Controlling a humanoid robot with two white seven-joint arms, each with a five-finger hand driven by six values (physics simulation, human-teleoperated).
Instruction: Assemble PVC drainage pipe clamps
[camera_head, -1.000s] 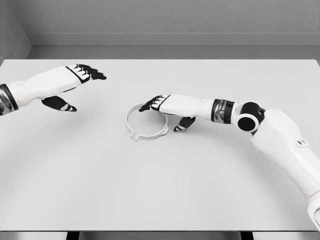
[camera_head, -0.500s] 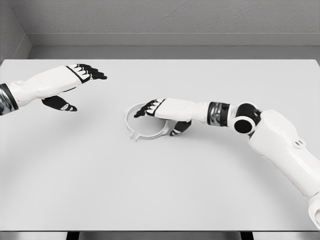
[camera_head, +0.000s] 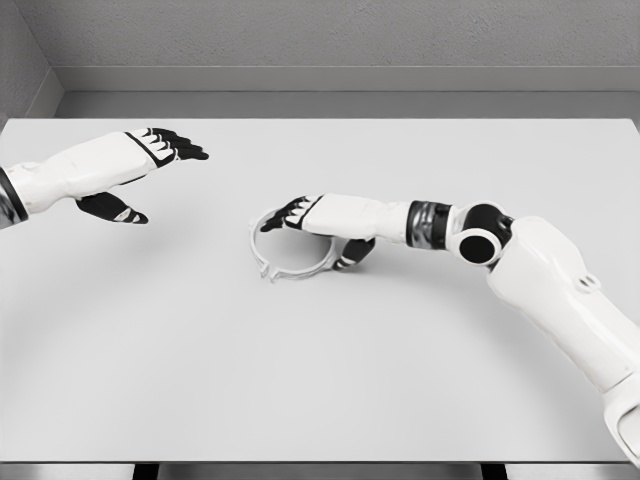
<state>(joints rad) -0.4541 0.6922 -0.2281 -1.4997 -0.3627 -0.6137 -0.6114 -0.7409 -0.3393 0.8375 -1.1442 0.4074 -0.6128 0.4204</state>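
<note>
One clamp ring (camera_head: 290, 250) lies flat near the table's (camera_head: 320, 380) middle, closed but for a small gap at its lower left, so assembly seems nearly done. Over the ring, the right hand (camera_head: 318, 222) reaches with fingers extended, thumb below; whether it grips is unclear. Far left, the left hand (camera_head: 135, 170) hovers spread, holding nothing.

Right hand (camera_head: 318, 226) over clamp ring (camera_head: 290, 250) (white)

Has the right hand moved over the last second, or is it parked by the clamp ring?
Yes. The right hand has slid leftward across the pipe clamp ring, which has stayed put on the table; its fingertips are now over the ring's left part.
</note>
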